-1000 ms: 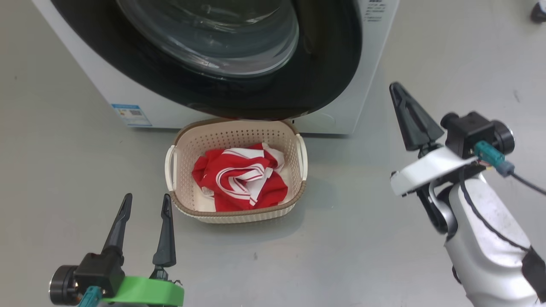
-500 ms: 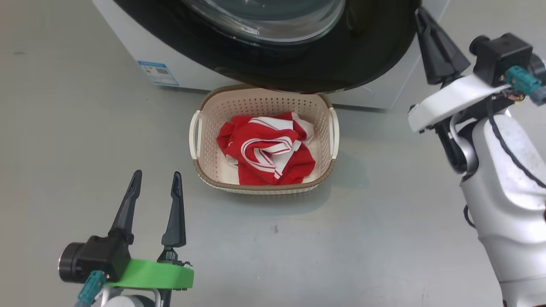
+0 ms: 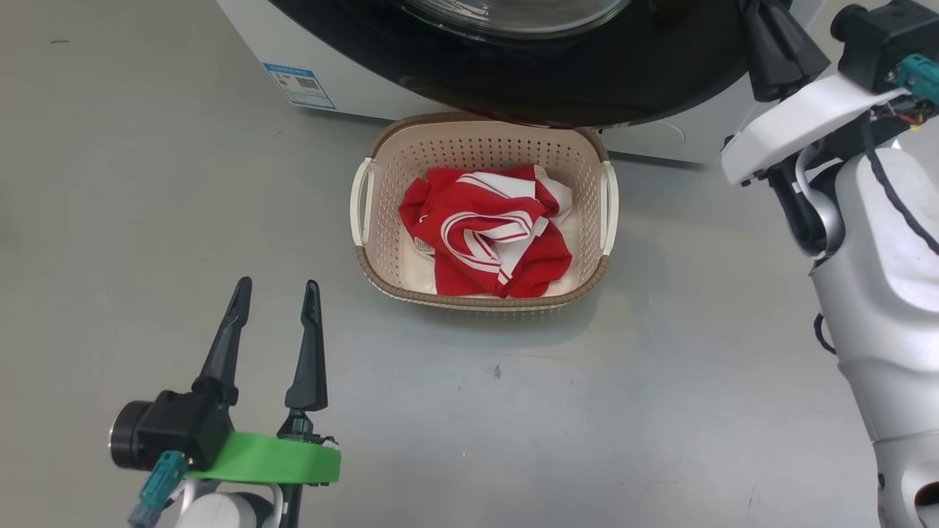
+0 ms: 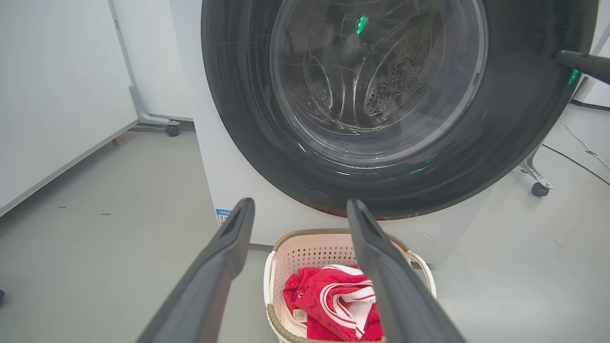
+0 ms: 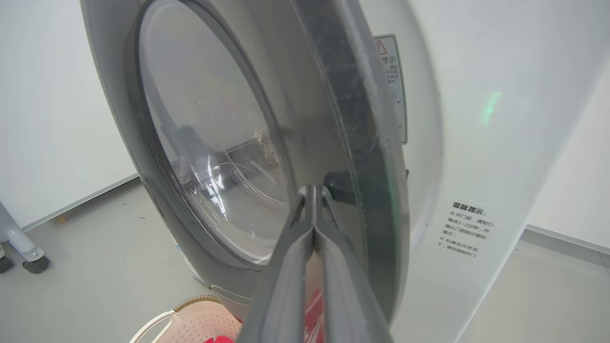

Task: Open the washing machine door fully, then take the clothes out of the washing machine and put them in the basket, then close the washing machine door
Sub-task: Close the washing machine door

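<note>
The cream basket (image 3: 378,220) stands on the floor right before the white washing machine (image 3: 352,92), with the red and white clothes (image 3: 488,231) heaped in it. The washing machine door (image 4: 514,119) lies close against the machine's front; I cannot tell whether it is latched. My right gripper (image 5: 312,190) is shut with nothing in it, tips at the door's right rim (image 5: 367,143) by a dark recess. In the head view it shows at the top right (image 3: 770,22). My left gripper (image 3: 277,286) is open and empty over the floor, left of and nearer than the basket.
A blue label (image 3: 301,77) marks the machine's lower left corner. White panels on castors (image 4: 171,129) stand to the left, another castor (image 4: 538,189) and a cable (image 4: 581,143) to the right. Grey floor spreads around the basket.
The head camera has shifted, so the whole picture slid right and up. My shut right gripper has moved toward the machine, up to the door's right rim. The left gripper stays open.
</note>
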You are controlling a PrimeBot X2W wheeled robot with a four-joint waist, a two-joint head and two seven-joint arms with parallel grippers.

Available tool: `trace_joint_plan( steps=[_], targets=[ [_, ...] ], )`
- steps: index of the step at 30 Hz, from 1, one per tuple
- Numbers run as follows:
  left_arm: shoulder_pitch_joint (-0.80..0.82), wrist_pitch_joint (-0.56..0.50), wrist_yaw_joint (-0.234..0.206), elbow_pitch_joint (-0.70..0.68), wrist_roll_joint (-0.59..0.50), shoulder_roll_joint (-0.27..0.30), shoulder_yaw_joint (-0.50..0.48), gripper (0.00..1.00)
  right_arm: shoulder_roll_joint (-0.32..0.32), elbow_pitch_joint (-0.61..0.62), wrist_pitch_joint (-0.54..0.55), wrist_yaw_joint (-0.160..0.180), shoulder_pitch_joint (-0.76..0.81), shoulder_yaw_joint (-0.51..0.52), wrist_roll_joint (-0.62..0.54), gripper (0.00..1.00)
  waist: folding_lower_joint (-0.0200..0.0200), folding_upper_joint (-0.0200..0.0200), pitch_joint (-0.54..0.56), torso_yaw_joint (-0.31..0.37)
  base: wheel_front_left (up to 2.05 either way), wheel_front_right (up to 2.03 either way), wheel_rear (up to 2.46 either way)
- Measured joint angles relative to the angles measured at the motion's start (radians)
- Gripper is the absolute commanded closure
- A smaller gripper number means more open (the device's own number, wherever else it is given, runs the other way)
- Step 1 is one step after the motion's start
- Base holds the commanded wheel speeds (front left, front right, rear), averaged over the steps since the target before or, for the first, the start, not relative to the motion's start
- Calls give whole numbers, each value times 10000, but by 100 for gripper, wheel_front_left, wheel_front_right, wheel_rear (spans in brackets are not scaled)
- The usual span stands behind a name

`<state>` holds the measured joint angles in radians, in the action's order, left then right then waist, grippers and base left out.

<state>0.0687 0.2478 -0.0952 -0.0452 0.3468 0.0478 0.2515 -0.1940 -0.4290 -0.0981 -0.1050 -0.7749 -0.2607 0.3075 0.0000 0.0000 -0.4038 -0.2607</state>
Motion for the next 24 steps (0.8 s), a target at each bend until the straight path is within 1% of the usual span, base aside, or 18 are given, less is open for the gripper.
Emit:
trace_joint_plan(
  steps=[4,16,21,24],
  targets=[
    [146,4,50,-2,38,-17,138,0,-157,-198,10,-69,-363,48,0,100,0,0,-109,-69,0,0,0],
    [523,13,176,71,128,-44,412,0,-523,-848,159,-81,-1780,311,67,100,0,0,-578,-367,0,0,0],
    [703,15,182,209,128,-59,433,0,-596,-1156,130,-92,-2199,428,90,100,0,0,-735,-497,0,0,0],
    [717,17,184,230,132,-63,445,0,-596,-1317,46,-169,-2309,449,90,100,0,0,-767,-544,0,0,0]
  ],
)
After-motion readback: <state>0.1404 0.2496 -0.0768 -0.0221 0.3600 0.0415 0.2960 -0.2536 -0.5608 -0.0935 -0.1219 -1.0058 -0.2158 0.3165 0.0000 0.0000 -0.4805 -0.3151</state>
